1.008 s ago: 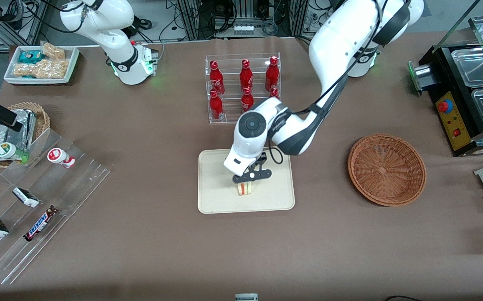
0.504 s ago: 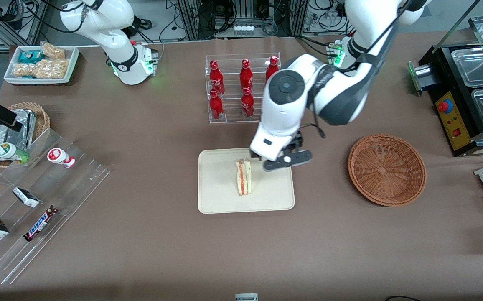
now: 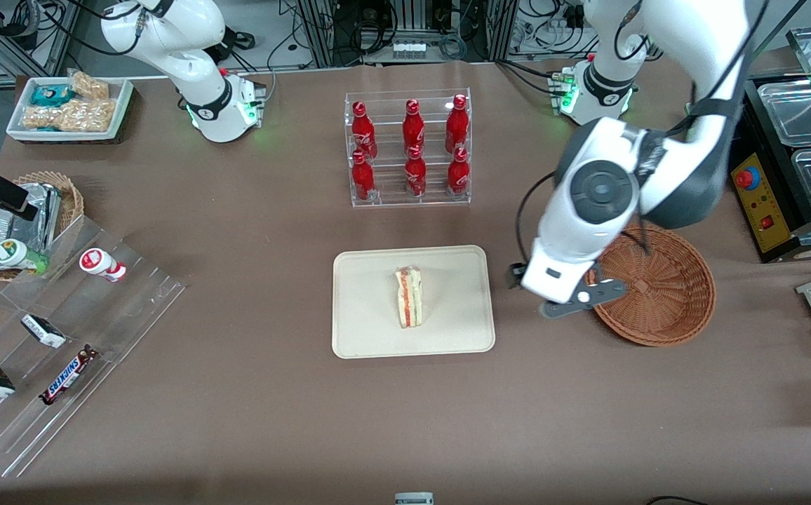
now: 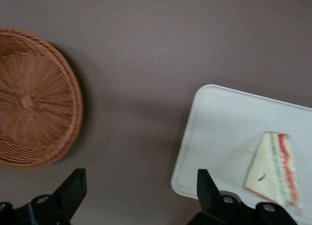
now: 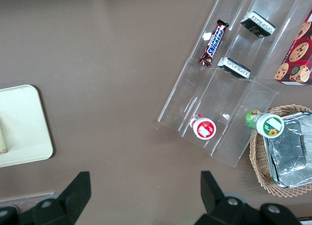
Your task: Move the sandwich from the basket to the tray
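Sandwich (image 3: pixel 410 297), a small triangular wedge of pale white bread with orange-red and green filling at its cut edge, now lies alone on the flat rectangular cream-beige tray (image 3: pixel 370 337) with rounded corners, about mid-tray, cut edge up. One second ago the left arm's black two-finger gripper (image 3: pixel 574 303) was down over it on the tray; half a second ago it had lifted off and stood just beside the wedge; now it has swung well clear toward the working arm's end of the table and hangs over bare brown tabletop between the tray and the large round reddish-brown woven wicker basket (image 3: pixel 665 322), close to the basket's rim. Wrist view: fingers (image 4: pixel 208 187) spread wide, nothing between them; tray corner, sandwich (image 4: pixel 273 169) and basket (image 4: pixel 34 118) all visible below. Basket holds nothing. The sandwich has not shifted between the last two looks, so the release reads as clean. Judgement: transfer is effectively complete; what remains is only arm retreat. Clear acrylic rack of red bottles (image 3: pixel 409 147), farther from the camera than the tray, untouched.
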`<state>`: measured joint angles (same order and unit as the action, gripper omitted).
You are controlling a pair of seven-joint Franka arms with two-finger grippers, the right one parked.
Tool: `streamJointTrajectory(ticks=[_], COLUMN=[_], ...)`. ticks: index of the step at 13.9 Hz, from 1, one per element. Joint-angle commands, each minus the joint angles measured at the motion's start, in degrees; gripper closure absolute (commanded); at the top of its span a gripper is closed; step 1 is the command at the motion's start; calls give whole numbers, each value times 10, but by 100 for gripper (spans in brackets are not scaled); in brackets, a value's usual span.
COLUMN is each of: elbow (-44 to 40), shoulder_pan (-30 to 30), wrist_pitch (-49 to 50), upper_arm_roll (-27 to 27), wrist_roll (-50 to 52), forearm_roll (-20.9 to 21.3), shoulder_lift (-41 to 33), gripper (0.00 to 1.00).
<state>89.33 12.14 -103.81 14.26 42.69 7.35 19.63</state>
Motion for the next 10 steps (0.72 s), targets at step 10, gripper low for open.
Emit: streamJointTrajectory(ticks=[10], elbow=[125], shoulder_pan=[-118], wrist_pitch=[47], upper_arm_roll=[-74], wrist_roll=[-366], forearm_roll=[-70], shoulder_lift=[-189], gripper=[0])
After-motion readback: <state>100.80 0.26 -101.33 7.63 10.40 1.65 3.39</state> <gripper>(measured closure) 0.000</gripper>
